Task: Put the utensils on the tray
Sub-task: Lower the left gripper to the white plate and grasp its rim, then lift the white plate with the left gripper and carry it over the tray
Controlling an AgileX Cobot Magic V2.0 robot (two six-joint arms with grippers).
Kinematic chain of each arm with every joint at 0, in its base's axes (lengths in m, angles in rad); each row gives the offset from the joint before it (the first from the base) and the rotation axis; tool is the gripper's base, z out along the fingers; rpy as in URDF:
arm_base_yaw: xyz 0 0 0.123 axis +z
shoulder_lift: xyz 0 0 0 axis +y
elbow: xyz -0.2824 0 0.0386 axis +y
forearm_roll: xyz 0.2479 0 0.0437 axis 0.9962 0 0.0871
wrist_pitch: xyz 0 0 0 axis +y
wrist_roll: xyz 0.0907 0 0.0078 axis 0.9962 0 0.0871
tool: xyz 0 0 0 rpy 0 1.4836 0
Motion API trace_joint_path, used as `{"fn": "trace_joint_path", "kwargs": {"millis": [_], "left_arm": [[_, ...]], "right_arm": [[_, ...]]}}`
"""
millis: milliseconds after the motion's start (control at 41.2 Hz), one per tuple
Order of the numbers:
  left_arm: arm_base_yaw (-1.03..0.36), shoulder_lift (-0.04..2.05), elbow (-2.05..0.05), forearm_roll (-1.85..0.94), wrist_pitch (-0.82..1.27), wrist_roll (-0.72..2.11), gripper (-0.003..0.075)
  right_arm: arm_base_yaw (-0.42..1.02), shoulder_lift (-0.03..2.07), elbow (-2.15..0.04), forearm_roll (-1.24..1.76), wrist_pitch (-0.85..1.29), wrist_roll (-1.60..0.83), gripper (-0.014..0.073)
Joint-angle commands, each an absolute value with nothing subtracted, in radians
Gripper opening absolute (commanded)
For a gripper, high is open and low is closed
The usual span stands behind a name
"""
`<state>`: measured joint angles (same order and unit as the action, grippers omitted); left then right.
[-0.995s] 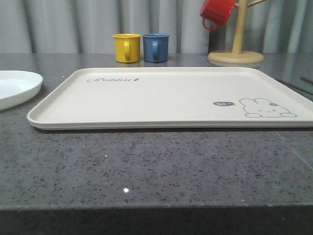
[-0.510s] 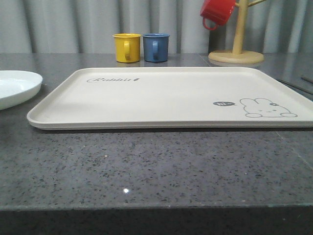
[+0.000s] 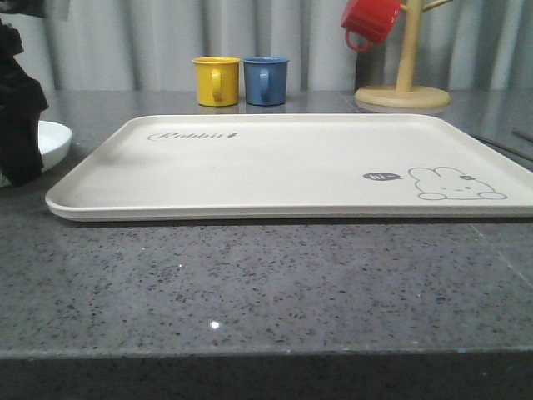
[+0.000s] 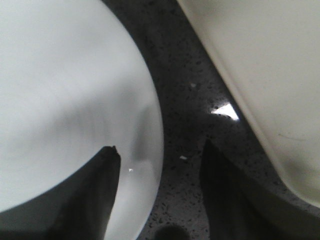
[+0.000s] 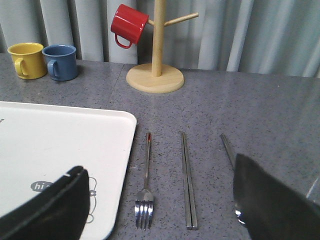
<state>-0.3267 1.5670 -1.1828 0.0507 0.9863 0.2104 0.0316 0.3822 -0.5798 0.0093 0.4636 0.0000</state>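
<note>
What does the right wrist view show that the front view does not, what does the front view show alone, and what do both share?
Right wrist view alone: a clear view of the fork, chopsticks and spoon lying on the counter beside the tray, apart from it, between the open right gripper's fingers. Front view alone: the white plate, the "Rabbit" lettering and the left arm. Both: the tray, yellow mug, blue mug, red mug and wooden mug tree.

- The tray (image 3: 275, 167) bore a cursive "Rabbit" print near its far left corner.
- A small dark speech bubble beside its rabbit drawing was too small to read.
</note>
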Motion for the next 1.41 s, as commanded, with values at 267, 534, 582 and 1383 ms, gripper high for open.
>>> {"fn": "trace_joint_path", "kwargs": {"millis": [267,534,582,1383], "left_arm": [[-0.335,1.552,-1.217,0.063,0.986,0.207,0.0041],[-0.348,1.534,-1.255,0.109,1.004,0.207,-0.0019],[-0.361,1.520,-1.282,0.119,1.004,0.207,-0.0019],[-0.834,1.711,-1.593,0.112,1.021,0.203,-0.0019]], "right_arm": [[0.031,0.397,-0.614,0.008,0.396,0.000,0.0610],[0.031,0.397,-0.614,0.008,0.397,0.000,0.0610],[0.031,0.397,-0.614,0.008,0.397,0.000,0.0610],[0.031,0.397,-0.614,0.008,0.400,0.000,0.0610]]}}
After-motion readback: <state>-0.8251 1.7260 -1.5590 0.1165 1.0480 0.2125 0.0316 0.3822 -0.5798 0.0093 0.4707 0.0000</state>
